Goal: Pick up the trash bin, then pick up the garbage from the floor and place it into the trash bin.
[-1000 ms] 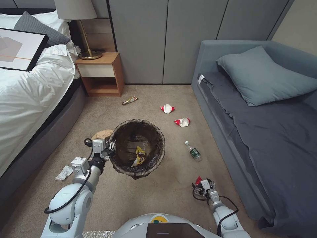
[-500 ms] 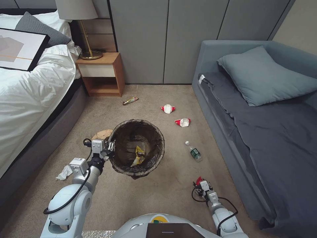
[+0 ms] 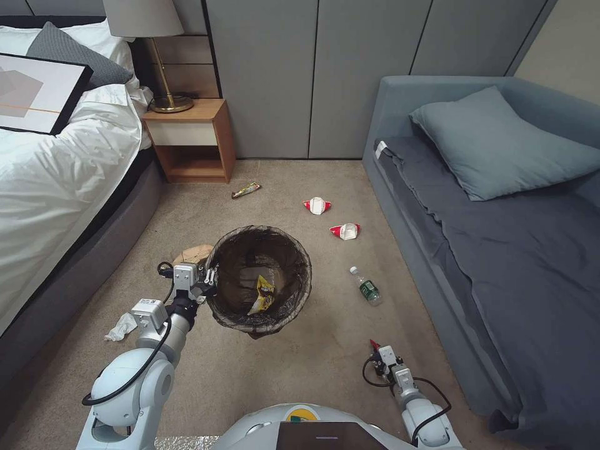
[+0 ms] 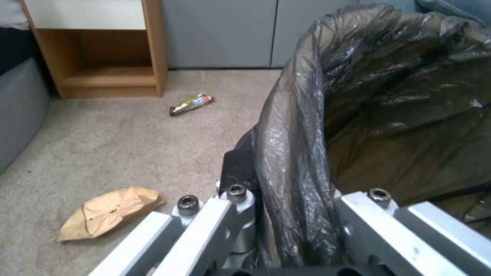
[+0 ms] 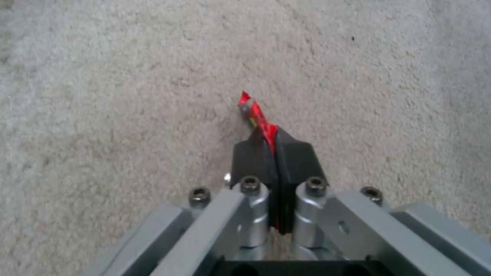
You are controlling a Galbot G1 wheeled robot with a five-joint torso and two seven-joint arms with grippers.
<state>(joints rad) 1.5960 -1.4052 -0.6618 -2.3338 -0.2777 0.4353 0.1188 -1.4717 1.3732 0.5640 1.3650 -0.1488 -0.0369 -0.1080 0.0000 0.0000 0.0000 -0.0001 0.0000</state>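
Head view: left gripper [image 3: 209, 278] clamps the near-left rim of the round bag-lined trash bin [image 3: 259, 279]; right gripper [image 3: 377, 350], near right over carpet, pinches a crumpled red scrap [image 5: 256, 114].

Glossy white rounded arm shells, looping black cables, silver bolted wrist brackets, black rubber-padded fingers [image 5: 297, 157].

Bottle [image 3: 367, 288] lies between trash bin [image 3: 220, 262] and sofa [image 3: 437, 250].
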